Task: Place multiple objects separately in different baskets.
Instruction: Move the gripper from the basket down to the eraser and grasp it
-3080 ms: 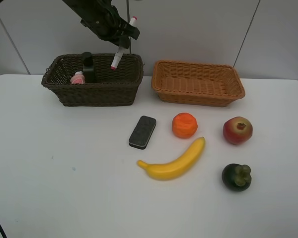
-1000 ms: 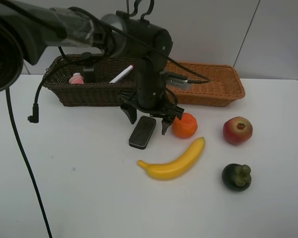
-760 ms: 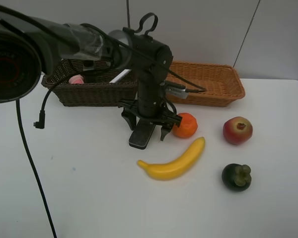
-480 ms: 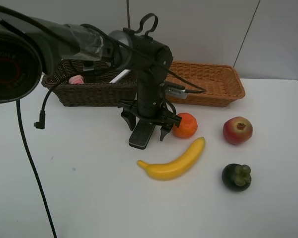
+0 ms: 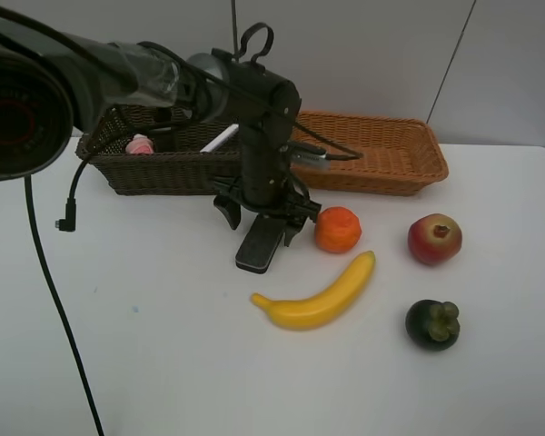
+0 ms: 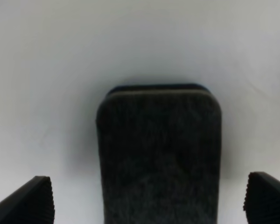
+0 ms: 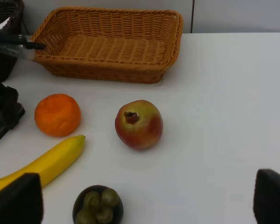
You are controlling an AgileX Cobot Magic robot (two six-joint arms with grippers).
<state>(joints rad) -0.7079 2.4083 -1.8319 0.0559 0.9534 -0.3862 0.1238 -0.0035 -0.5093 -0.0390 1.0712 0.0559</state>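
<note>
- Left hand [image 5: 259,227] is down low over the flat black eraser block [image 5: 257,252], jaws spread wide, one finger on each side of it, gripping nothing.
- From the left wrist, the fingertips [image 6: 35,203] stand clear of the block's long sides, with white bench showing in both gaps.
- The block up close [image 6: 158,149]: a charcoal, felt-like top face, rounded corners, a thin pale seam and a darker layer along the far edge.
- It lies flat on the white bench [image 5: 163,345], just in front of the dark brown basket [image 5: 163,173] and just beside the orange [image 5: 337,229].
- In that deep basket, a pink bottle [image 5: 141,143] sits at one end and a white marker pen [image 5: 218,138] leans on the rim.
- The orange-tan basket [image 5: 391,180] sits alongside, shallower.
- The yellow banana [image 5: 316,295] curves in front of the block, with the red apple [image 5: 434,239] and dark mangosteen [image 5: 432,324] off to the right.
- Right hand [image 7: 144,200] shows only in its own wrist camera, fingers far apart, with nothing between them.
</note>
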